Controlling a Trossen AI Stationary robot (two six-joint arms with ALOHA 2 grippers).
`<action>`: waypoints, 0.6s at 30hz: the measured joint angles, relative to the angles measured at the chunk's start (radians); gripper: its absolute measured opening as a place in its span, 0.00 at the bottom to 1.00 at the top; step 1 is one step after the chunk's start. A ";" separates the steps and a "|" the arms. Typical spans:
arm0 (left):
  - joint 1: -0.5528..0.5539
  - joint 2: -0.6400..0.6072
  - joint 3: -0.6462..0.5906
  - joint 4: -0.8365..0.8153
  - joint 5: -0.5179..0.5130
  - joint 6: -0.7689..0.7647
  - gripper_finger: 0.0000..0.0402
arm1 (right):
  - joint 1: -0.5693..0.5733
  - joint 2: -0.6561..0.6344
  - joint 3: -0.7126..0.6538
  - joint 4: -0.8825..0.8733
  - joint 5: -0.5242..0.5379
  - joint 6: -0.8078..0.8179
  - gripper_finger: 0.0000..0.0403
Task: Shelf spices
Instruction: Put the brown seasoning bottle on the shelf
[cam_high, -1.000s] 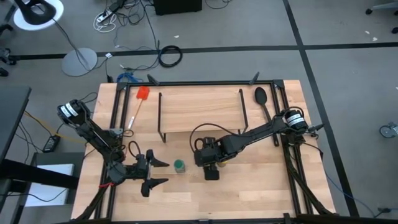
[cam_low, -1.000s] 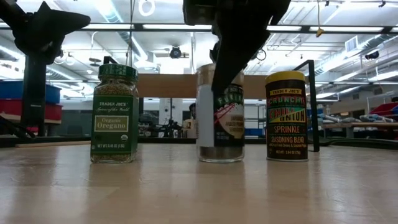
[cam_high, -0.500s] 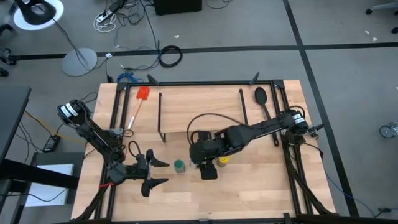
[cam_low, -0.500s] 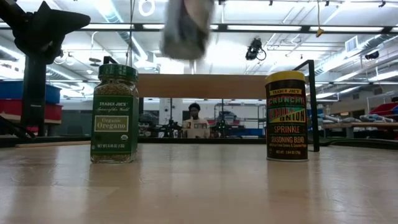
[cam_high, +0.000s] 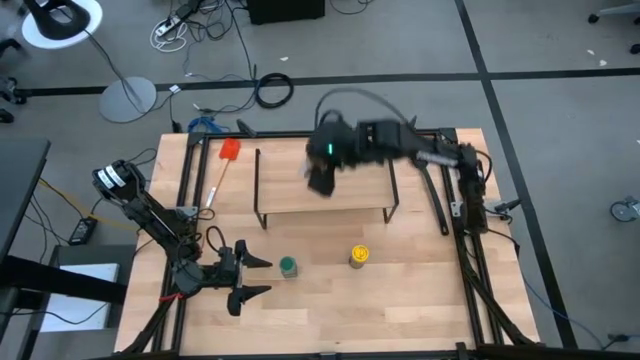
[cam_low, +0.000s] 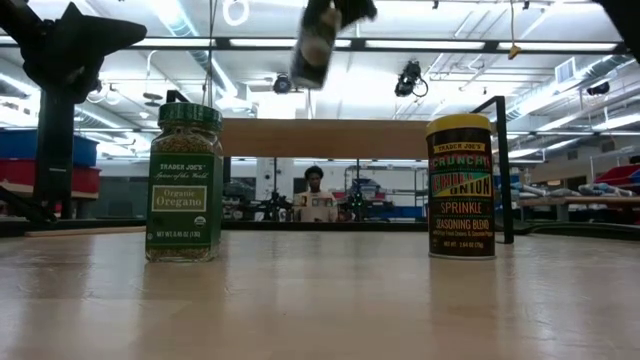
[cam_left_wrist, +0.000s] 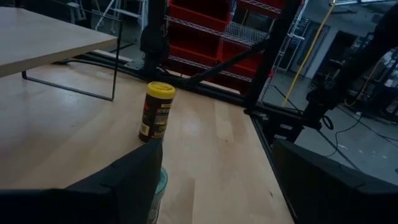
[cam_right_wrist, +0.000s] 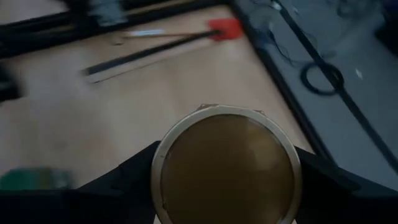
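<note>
The left gripper (cam_high: 250, 278) hangs still above the table's near left, jaws spread and empty. Just beside it stands the green-lidded jar (cam_high: 288, 266), with the yellow-lidded jar (cam_high: 359, 256) near on the table (cam_high: 420, 300). Farther back, above the shelf (cam_high: 290, 185), the right gripper (cam_high: 320, 180) pinches the tan-lidded jar (cam_right_wrist: 225, 167). A red spatula (cam_high: 228, 155) lies beyond, far left.

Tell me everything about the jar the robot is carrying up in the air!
The tan-lidded jar is a small clear cylinder with a round, brownish-gold lid and a dark label. The right end effector grips it by its sides, holding it tilted in the air above the shelf. Nothing else touches it. Its contents are hard to make out.
</note>
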 joint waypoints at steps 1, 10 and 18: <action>0.000 0.000 0.000 0.000 -0.001 -0.003 0.77 | -0.039 0.001 0.000 -0.002 -0.019 0.000 0.67; 0.000 0.000 0.000 -0.004 -0.018 -0.010 0.77 | -0.237 0.013 -0.005 -0.030 -0.166 0.006 0.67; 0.000 0.000 0.000 -0.005 -0.019 0.003 0.77 | -0.222 0.014 -0.010 -0.039 -0.193 -0.019 0.67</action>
